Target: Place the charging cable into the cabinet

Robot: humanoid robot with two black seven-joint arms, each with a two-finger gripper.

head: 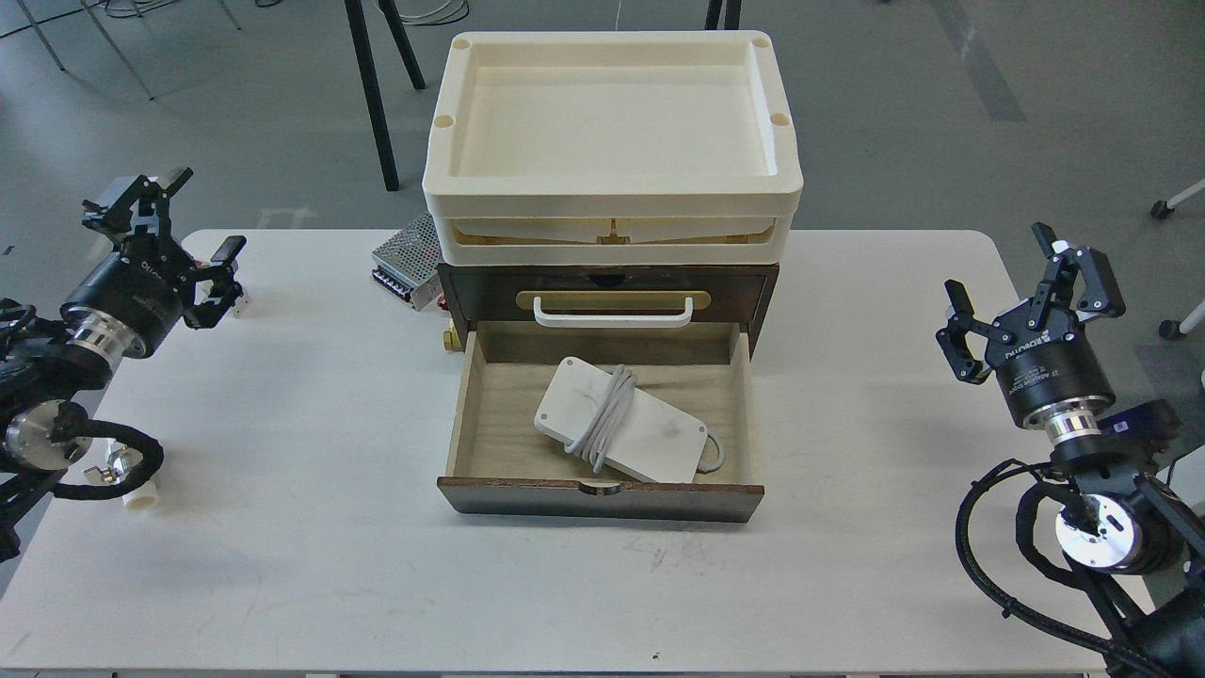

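Head view: white charging cable (pixel 621 420), cord-wrapped, flat in drawer (pixel 602 490); left hand (pixel 188 226), right hand (pixel 1012 287) fingers apart.

The surface (pixel 282 527) was a white rectangular top with rounded corners, filling most of the frame below the grey floor. The cabinet (pixel 607 292) stood on it at upper centre, its pale drawer (pixel 600 414) pulled out toward the bottom of the frame. Just left of the cabinet, partly hidden behind it, lay a silver perforated metal box (pixel 407 259). At the lower left edge sat a small cream cylinder (pixel 143 496). Faint scuffs marked the surface below the drawer front.
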